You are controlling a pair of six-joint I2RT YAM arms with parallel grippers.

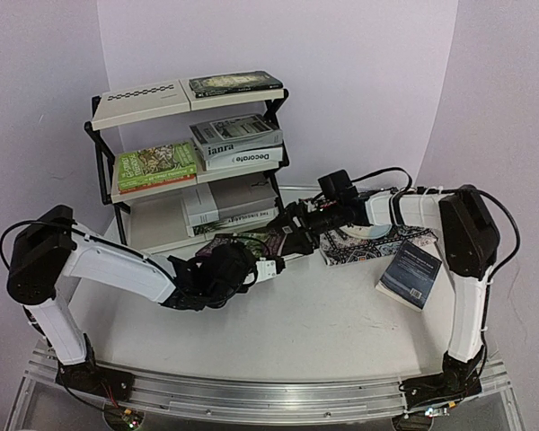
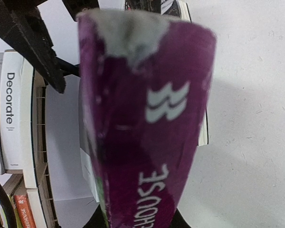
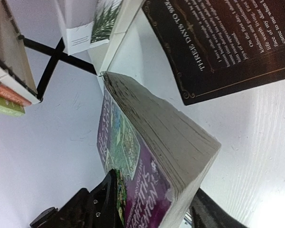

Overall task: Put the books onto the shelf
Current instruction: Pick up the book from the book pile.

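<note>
A purple paperback [image 1: 249, 242] hangs over the table in front of the shelf [image 1: 103, 171]. My left gripper [image 1: 244, 260] is shut on its spine end; in the left wrist view the spine [image 2: 142, 118] fills the middle, with my left gripper [image 2: 140, 221] at the bottom edge. My right gripper [image 1: 294, 229] stands open around the other end. In the right wrist view the book [image 3: 152, 142] lies between the fingers [image 3: 102, 202] of my right gripper [image 3: 156, 204], with a gap on the page side. Several books lie on the shelf, among them "Decorate" [image 2: 12, 104].
A black book [image 3: 228, 42] lies flat on the table just past the purple one. A dark blue book [image 1: 411, 274] and a large book with a patterned cover [image 1: 368, 244] lie at the right. The shelf's black crossed frame [image 3: 52, 57] is close, with a palm-leaf book [image 3: 92, 23] on the bottom board.
</note>
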